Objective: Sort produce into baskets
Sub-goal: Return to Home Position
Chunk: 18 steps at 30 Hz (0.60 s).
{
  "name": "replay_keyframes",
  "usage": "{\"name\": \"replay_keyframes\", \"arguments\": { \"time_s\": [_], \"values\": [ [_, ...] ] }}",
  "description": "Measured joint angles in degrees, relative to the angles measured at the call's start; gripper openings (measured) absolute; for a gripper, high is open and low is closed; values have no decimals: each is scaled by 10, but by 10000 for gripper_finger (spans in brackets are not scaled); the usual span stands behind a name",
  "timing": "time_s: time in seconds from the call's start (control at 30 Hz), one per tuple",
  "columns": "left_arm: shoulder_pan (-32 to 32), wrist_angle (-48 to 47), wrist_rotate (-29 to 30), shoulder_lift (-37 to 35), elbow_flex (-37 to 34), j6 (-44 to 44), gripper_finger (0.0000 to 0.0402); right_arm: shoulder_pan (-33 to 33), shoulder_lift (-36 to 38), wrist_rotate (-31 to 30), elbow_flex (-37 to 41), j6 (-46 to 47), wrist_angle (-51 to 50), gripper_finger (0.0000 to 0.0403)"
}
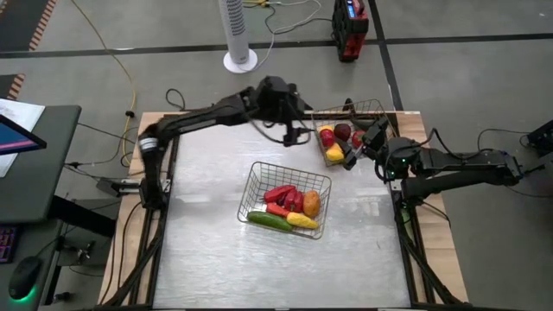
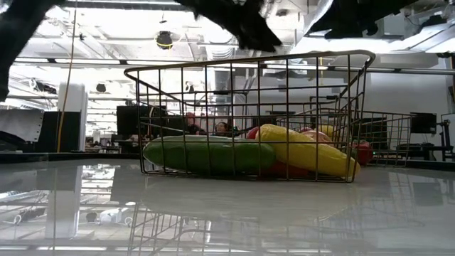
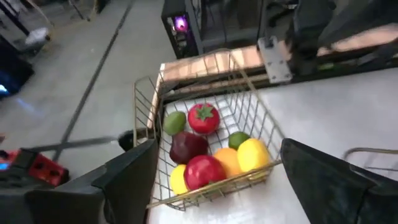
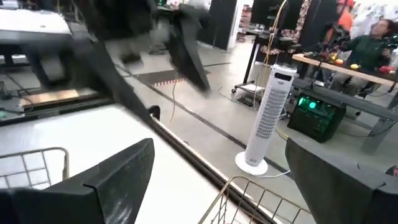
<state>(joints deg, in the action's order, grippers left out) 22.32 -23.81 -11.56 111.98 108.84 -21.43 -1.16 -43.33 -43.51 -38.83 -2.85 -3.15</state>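
Two wire baskets stand on the table. The far right basket (image 1: 350, 130) holds round pieces: red, dark purple, green, orange and yellow ones, shown in the left wrist view (image 3: 205, 152). The centre basket (image 1: 285, 200) holds red peppers (image 1: 283, 197), a green cucumber (image 2: 206, 155), yellow corn (image 2: 306, 151) and an orange piece (image 1: 311, 204). My left gripper (image 1: 298, 128) hovers open and empty just left of the far basket (image 3: 217, 149). My right gripper (image 1: 359, 147) is open and empty above that basket's near right corner (image 4: 219, 146).
A white tower fan (image 1: 240, 34) and a red and black box (image 1: 350, 26) stand on the floor beyond the table's far edge. A desk with a screen (image 1: 22, 138) stands to the left. Bare tabletop (image 1: 207, 259) lies near and left of the centre basket.
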Motion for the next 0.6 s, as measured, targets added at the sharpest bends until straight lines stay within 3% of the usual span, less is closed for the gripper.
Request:
{"name": "replay_keyframes", "arguments": {
  "time_s": [0.13, 0.3, 0.5, 0.6],
  "values": [
    [-6, 33, 21, -100, -99, 13, 295, -11, 0, 22, 15, 15, -11, 388],
    [-30, 125, 59, -249, -303, 58, 255, -52, 24, 43, 51, 21, 22, 387],
    [-84, 262, 154, -421, -534, 82, 229, -97, 90, 133, 93, 52, 38, 376],
    [-105, 303, 171, -490, -621, 102, 225, -110, 124, 164, 118, 79, 51, 372]
  ]
}}
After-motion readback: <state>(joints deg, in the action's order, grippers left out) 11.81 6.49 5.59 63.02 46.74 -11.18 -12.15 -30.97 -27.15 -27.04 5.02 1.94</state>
